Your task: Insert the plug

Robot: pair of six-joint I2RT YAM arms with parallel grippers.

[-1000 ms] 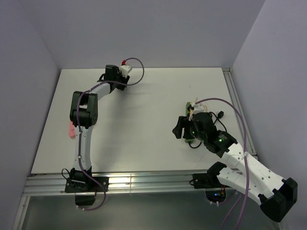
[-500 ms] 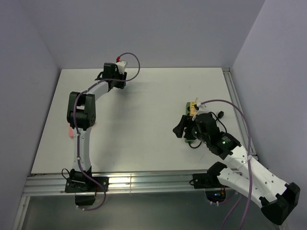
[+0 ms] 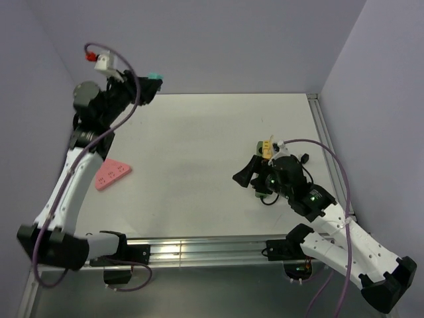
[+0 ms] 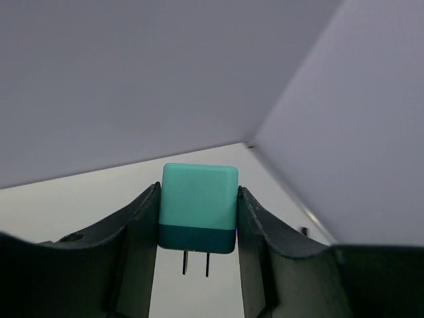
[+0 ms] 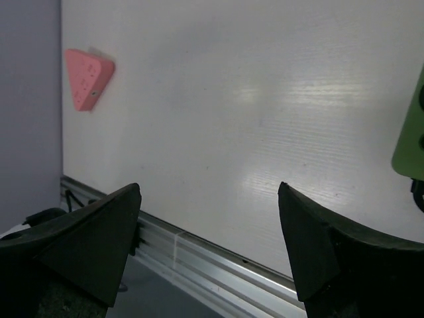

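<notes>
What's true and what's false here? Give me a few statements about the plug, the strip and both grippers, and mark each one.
1. The left gripper holds the plug. True.
2. The plug sits in the pink strip. False: the plug is held up in the air, and the strip lies apart from it on the table.
3. The right gripper is open and empty. True.
4. Three prongs stick out of the plug. False: two prongs show.
5. The strip lies by the right arm. False: it lies on the left side of the table.
</notes>
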